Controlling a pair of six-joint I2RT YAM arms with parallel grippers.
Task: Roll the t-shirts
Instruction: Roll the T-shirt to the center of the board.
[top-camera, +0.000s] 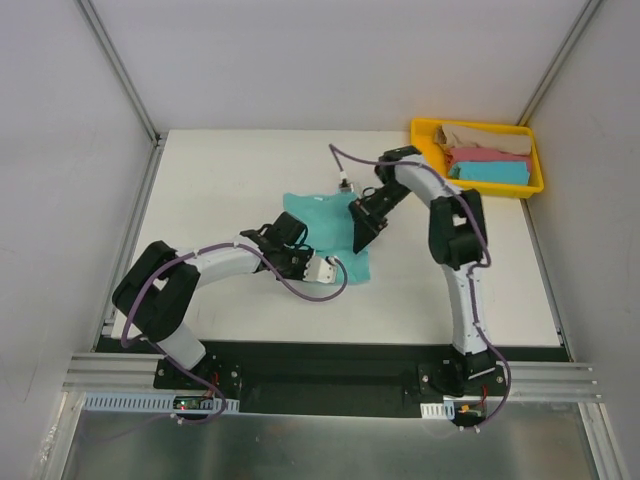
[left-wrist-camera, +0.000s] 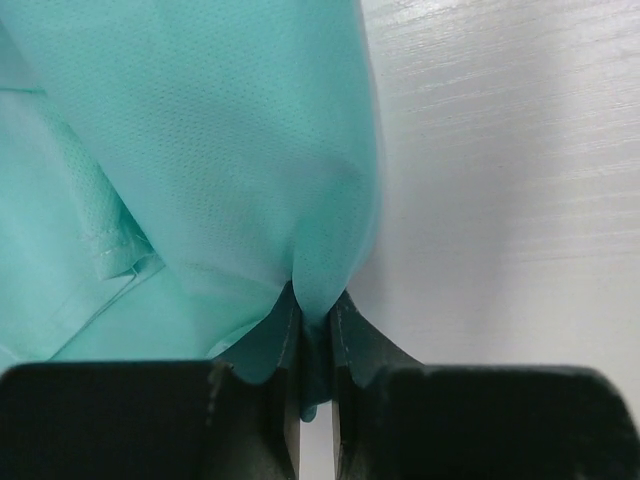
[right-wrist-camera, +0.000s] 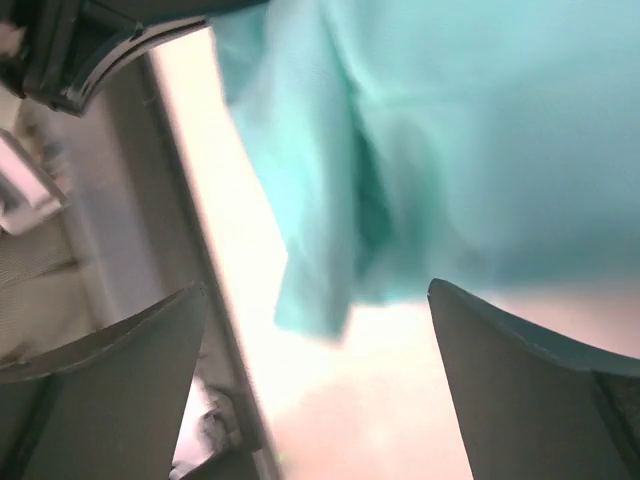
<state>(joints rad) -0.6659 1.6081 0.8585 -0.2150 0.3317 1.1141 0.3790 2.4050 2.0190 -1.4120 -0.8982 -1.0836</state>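
My left gripper (left-wrist-camera: 315, 310) is pinching the edge of the soft sea-green cloth t-shirt (top-camera: 320, 222) while my right gripper (right-wrist-camera: 318, 288) is hovering spread over it, the yellow plastic tray (top-camera: 425, 135) sitting well apart.

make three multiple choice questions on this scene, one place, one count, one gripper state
1. Where is the yellow tray? A far right corner B near left corner C between the arms
2. How many shirts lie in it? A one B three C five
3. The left gripper is A open B shut on the teal t-shirt C shut on the tray
Answers: 1 A, top view shows it far right. 2 B, tan, pink and blue. 3 B, cloth is pinched between its jaws.
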